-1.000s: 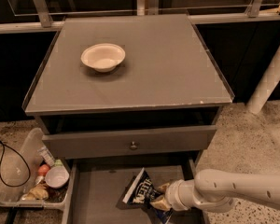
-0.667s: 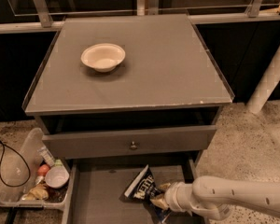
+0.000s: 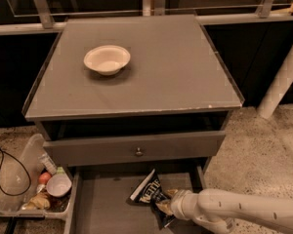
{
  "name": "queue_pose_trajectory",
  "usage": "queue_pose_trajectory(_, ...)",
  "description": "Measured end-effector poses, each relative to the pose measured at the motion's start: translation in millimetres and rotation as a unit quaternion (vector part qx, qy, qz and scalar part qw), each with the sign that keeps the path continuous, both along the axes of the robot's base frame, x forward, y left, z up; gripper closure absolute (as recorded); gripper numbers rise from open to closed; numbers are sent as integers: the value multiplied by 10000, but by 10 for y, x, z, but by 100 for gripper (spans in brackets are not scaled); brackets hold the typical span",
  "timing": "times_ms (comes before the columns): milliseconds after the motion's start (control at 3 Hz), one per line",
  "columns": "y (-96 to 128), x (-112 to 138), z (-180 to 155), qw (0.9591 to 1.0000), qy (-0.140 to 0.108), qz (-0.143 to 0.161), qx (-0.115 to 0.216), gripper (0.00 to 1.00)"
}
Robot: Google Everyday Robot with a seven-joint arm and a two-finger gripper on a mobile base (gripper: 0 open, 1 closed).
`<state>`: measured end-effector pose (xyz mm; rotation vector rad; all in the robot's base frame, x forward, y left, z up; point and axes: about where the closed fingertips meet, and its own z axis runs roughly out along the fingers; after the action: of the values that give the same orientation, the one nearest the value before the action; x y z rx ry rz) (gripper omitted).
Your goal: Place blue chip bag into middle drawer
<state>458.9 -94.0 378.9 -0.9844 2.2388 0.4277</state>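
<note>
The blue chip bag (image 3: 150, 193) is dark navy with white "Kettle" lettering. It stands tilted inside the open middle drawer (image 3: 102, 206), towards its right side, its lower end near the drawer floor. My gripper (image 3: 165, 205) reaches in from the lower right on a white arm and is at the bag's lower right end. The bag and the wrist cover the grip itself.
A cream bowl (image 3: 107, 59) sits on the grey cabinet top (image 3: 176, 77). A drawer front with a small round knob (image 3: 138, 151) hangs above the open drawer. A clear bin of items (image 3: 31, 186) and a black cable (image 3: 10, 172) lie on the floor at left. A white post (image 3: 283, 77) stands at right.
The arm and the bag have shifted a little to the left and back inside the drawer. The bag stands more upright now.
</note>
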Motion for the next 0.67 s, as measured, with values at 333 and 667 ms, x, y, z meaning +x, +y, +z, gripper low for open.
queue_pose_trajectory(333,0,0,0,10000,0,0,0,69)
queue_pose_trajectory(667,0,0,0,10000,0,0,0,45)
